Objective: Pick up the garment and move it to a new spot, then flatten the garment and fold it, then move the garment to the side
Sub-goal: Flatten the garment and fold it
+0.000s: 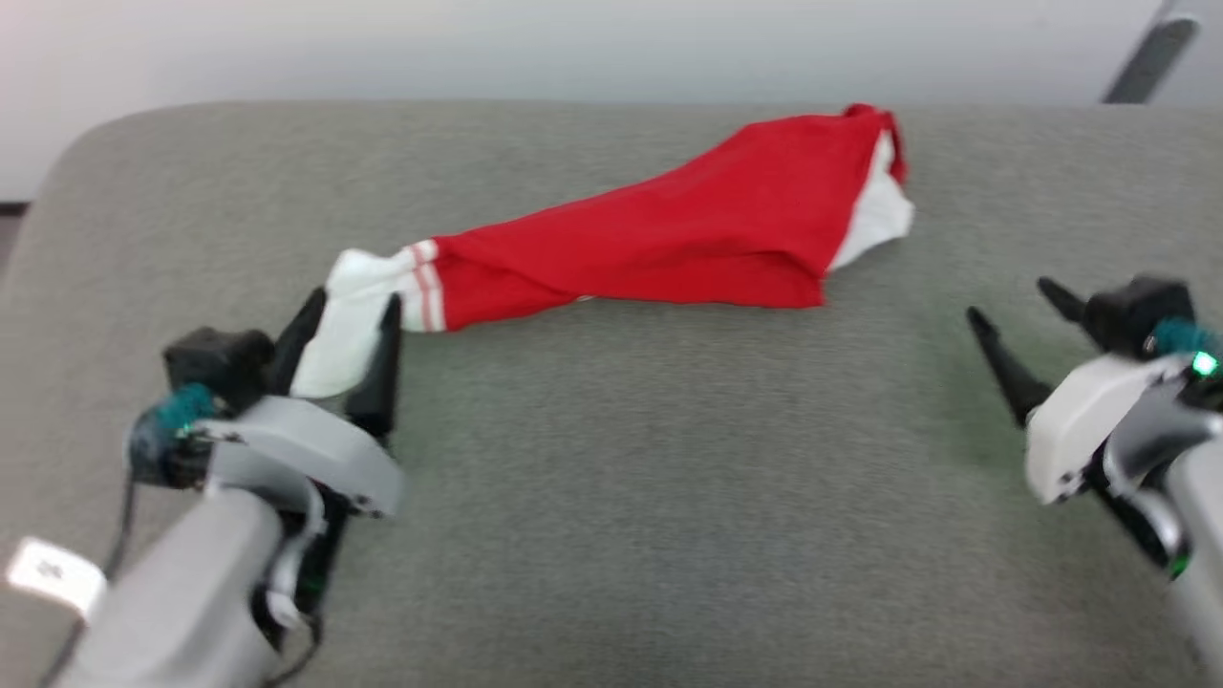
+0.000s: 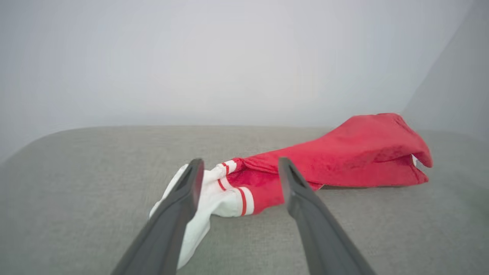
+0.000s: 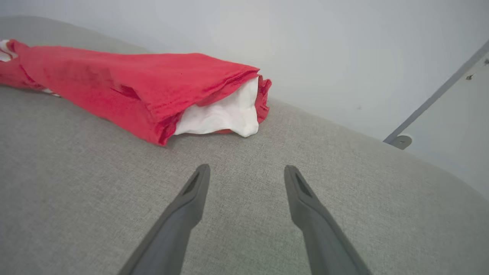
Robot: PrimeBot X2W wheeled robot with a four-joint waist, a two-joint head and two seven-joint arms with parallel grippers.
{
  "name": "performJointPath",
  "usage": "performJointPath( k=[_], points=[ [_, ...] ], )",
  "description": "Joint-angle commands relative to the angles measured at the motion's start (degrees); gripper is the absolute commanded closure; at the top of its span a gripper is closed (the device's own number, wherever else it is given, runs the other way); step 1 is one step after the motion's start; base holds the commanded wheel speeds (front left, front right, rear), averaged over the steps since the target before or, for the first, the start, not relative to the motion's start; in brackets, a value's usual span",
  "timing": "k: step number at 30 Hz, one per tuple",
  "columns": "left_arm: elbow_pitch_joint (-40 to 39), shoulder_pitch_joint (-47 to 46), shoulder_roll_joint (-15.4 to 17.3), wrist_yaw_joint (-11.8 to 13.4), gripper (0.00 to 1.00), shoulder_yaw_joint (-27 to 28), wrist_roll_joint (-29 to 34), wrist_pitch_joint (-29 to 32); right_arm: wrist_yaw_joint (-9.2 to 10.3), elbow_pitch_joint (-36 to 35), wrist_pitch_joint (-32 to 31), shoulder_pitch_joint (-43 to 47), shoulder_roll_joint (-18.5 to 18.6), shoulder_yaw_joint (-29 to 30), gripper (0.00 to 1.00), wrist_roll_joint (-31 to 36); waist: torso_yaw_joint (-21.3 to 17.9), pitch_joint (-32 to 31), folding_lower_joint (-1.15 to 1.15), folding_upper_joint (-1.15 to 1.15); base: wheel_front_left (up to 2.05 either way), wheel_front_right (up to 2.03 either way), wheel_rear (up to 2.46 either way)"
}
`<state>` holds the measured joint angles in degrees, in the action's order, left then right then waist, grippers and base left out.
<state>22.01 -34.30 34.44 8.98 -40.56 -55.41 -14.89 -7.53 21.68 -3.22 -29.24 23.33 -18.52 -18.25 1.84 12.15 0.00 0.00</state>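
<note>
A grey woven surface [image 1: 611, 535] with a rounded far-left corner spans nearly the whole head view. Above it, along the top of the frame, stands a plain pale wall [image 1: 535, 48]. One dark slanted bar [image 1: 1151, 57] crosses the upper right corner. In the right wrist view a grey rail ending in a round foot [image 3: 399, 142] sits at the right edge.

There is one garment [image 1: 669, 239]. It lies on the surface as a long bunched strip, running from the left of centre up to the upper right of the head view. It is red along its length with white cloth at both ends, two white patches in all. The left one carries red-and-white striped trim.

There are two grippers, each with two dark fingers. The left gripper [image 1: 354, 301], at lower left, has its jaws apart. The white sleeve end lies between them, unclamped, and whether a finger touches the cloth is unclear. The right gripper [image 1: 1005, 298], at the right edge, also stands spread over bare surface, well apart from the garment.
</note>
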Motion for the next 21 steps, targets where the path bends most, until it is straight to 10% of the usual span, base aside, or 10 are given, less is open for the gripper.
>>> performJointPath(
  k=[1,9,21],
  points=[
    [-4.49,2.96,-1.25,1.86,0.00,2.30,4.62,-0.30,0.08,0.11,-3.07,-2.37,1.97,-1.80,0.00,-2.22,5.44,0.68,0.00,0.00,0.00,0.00,0.00],
    [-21.67,16.35,-9.46,4.17,0.00,11.37,26.00,-0.23,0.08,3.06,-24.06,-15.04,11.29,-9.87,0.00,-16.24,11.68,4.29,0.00,0.00,0.00,0.00,0.00],
    [-24.30,21.69,-21.85,-5.20,0.00,21.86,38.05,-0.25,0.08,16.67,-39.42,-30.96,15.93,-17.39,0.00,-20.81,17.90,11.47,0.00,0.00,0.00,0.00,0.00]
  ],
)
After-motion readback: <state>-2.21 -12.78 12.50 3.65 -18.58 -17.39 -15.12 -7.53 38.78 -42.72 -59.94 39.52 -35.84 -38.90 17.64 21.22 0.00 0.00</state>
